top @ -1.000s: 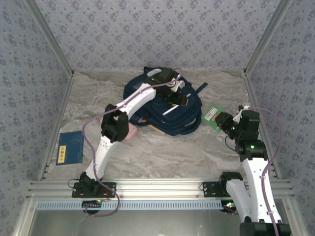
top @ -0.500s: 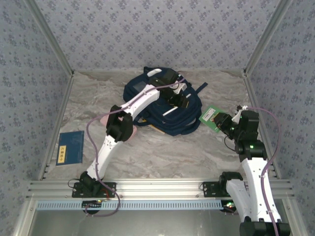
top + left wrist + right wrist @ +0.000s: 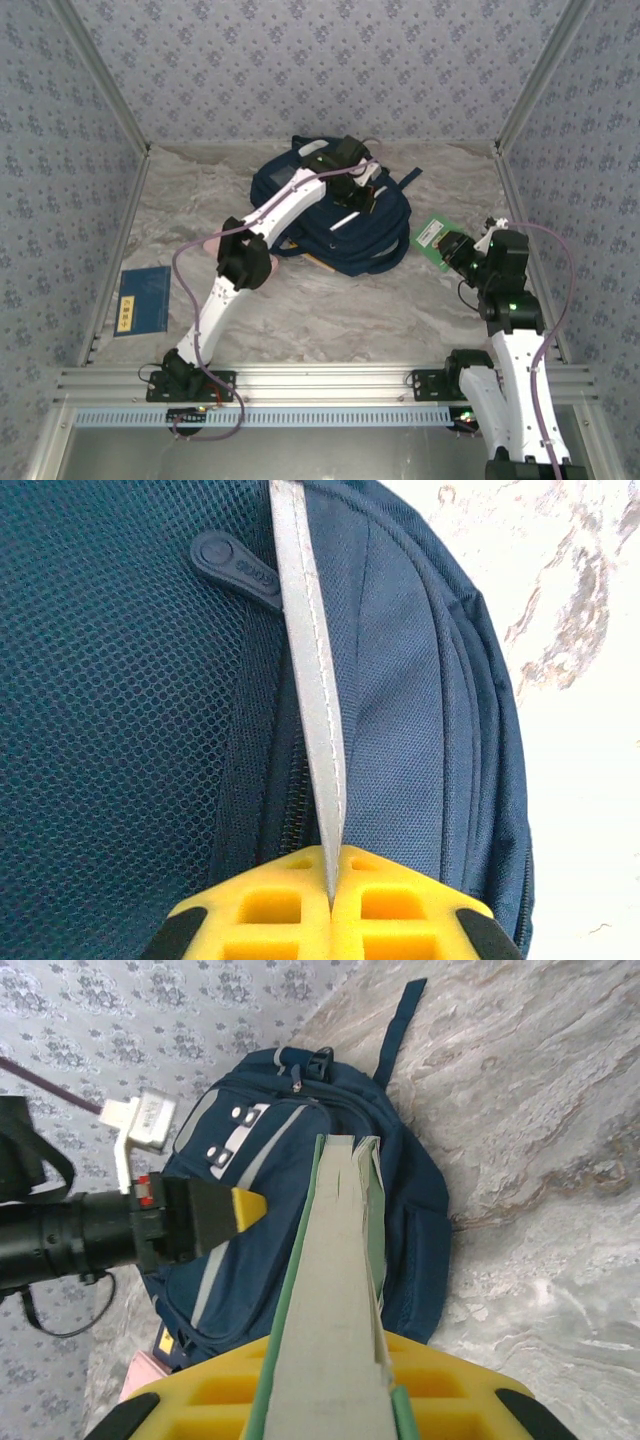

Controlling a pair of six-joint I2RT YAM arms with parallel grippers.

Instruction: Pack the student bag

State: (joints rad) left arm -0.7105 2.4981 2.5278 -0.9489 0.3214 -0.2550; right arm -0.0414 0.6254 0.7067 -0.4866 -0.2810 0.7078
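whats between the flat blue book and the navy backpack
In the top view, the left arm's black elbow crosses above the marble table between flat blue book and navy fabric backpack, a pink object peeking from under it; otherwise bare marble.

We see the navy-blue fabric backpack (image 3: 378, 240) lying at the back middle of the marbled table (image 3: 330, 320). Well to its left lies a flat blue rectangular book (image 3: 142, 299). Just right of it, a thin green-covered book (image 3: 428, 235) sits clamped in the right gripper (image 3: 450, 247). The left gripper (image 3: 358, 200) rests on the backpack.
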